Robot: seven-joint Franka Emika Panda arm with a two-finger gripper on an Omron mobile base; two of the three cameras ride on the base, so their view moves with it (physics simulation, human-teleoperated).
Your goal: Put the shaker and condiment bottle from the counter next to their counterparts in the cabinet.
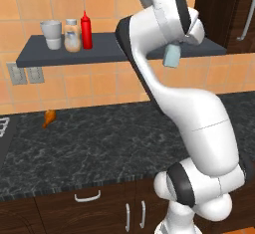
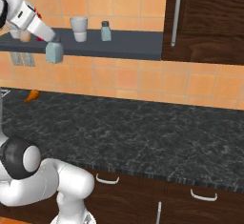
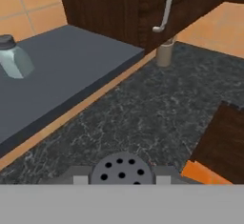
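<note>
From the left base view the gripper (image 1: 175,46) is up at shelf height with a small pale grey-green shaker (image 1: 172,56) hanging below it, just in front of the edge of the cabinet (image 1: 45,54). The fingers are pressed together on the shaker's top. Far off to the gripper's side on that shelf stand a white cup (image 1: 51,34), an orange-tinted jar (image 1: 72,35) and the condiment bottle (image 1: 86,30), close together in a row.

The right base view shows what the arm blocks from the other side: a second shaker (image 2: 106,31) with a dark cap on the shelf, past another white cup (image 2: 79,28), some way beyond the held one. Here the wrist covers most of the jar and bottle, and the cap of the held shaker is lost under the fingers.

The hand view looks straight down onto the held shaker's perforated grey lid between the finger tips, with the other shaker away at the upper left on the slate shelf, and the counter (image 3: 143,118) below. A dark wooden cupboard (image 3: 109,8) with a metal handle rises beyond.

A small orange thing (image 1: 49,118) lies on the counter; I can't make out what it is.
</note>
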